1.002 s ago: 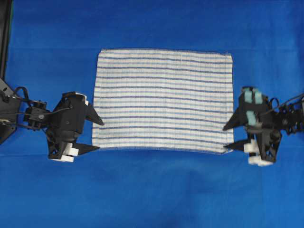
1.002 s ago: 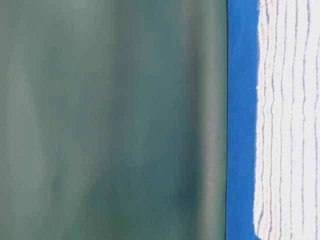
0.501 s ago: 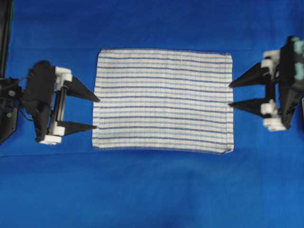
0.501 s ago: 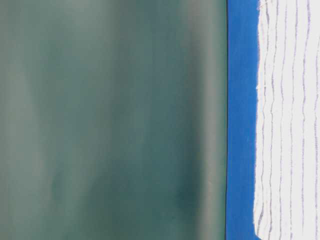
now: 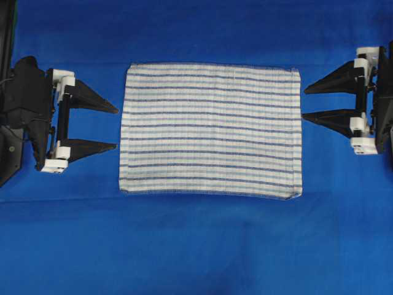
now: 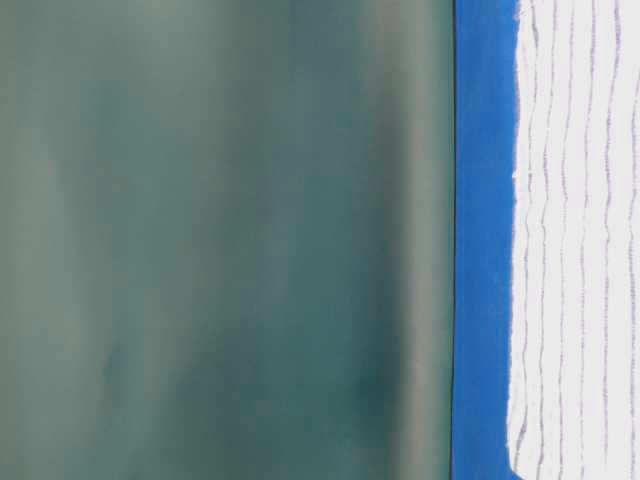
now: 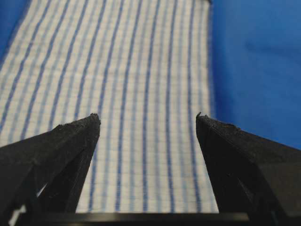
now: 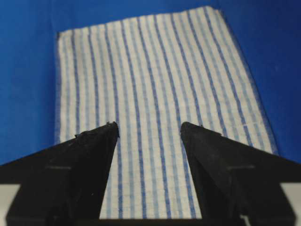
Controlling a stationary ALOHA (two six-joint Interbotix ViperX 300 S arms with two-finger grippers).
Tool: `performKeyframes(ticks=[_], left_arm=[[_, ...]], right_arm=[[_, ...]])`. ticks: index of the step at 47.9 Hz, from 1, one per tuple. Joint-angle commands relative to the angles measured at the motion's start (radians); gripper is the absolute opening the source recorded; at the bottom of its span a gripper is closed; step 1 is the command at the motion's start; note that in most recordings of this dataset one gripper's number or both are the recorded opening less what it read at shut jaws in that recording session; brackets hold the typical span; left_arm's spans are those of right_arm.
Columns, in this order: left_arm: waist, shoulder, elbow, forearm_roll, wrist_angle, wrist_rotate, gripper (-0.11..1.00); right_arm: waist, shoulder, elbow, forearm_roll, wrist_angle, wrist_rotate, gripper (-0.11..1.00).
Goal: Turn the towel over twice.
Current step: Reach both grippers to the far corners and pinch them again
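Overhead view: the towel (image 5: pixel 210 131) lies flat and spread out in the middle of the frame on the blue cloth (image 5: pixel 196 246), its stripes running left to right. At the left edge of the frame the left gripper (image 5: pixel 115 128) points toward the towel's left hem with its two black fingers spread wide — nothing between them, tips just short of the cloth. At the right edge the right gripper (image 5: pixel 304 102) mirrors it, fingers apart and empty, tips just beside the towel's right hem near its upper half.

Table-level view: the towel (image 6: pixel 580 240) fills the picture's right strip, with a band of blue cloth (image 6: pixel 485 240) beside it and a blurred grey-green backdrop (image 6: pixel 220 240) over the rest.

Left wrist view: the left gripper (image 7: pixel 147 121) stands spread, the towel (image 7: pixel 136 70) stretching away beyond it, blue cloth (image 7: pixel 258 56) to the right.

Right wrist view: the right gripper (image 8: pixel 149 128) — fingers parted, empty — frames the towel (image 8: pixel 155 80), which lies flat on the blue cloth (image 8: pixel 28 70).
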Motion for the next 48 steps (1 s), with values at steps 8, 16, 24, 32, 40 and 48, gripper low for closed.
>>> performKeyframes(ticks=[8, 16, 24, 32, 40, 48], left_arm=[[0.084, 0.049, -0.005, 0.000, -0.055, 0.055, 0.76], [0.173, 0.146, -0.002, 0.000, -0.144, 0.117, 0.76], [0.275, 0.278, -0.009, -0.002, -0.224, 0.140, 0.76], [0.348, 0.416, -0.029, 0.000, -0.282, 0.143, 0.76], [0.396, 0.538, -0.048, 0.000, -0.333, 0.152, 0.76], [0.434, 0.647, -0.054, -0.002, -0.410, 0.176, 0.78]], right_arm=[[-0.089, 0.086, -0.011, -0.029, -0.011, -0.005, 0.61], [-0.209, 0.199, -0.009, -0.057, -0.037, -0.005, 0.61], [-0.316, 0.341, -0.011, -0.089, -0.126, -0.005, 0.61], [-0.400, 0.482, -0.018, -0.110, -0.186, -0.008, 0.61], [-0.445, 0.584, -0.035, -0.133, -0.236, -0.008, 0.61], [-0.476, 0.664, -0.048, -0.144, -0.273, -0.014, 0.61]])
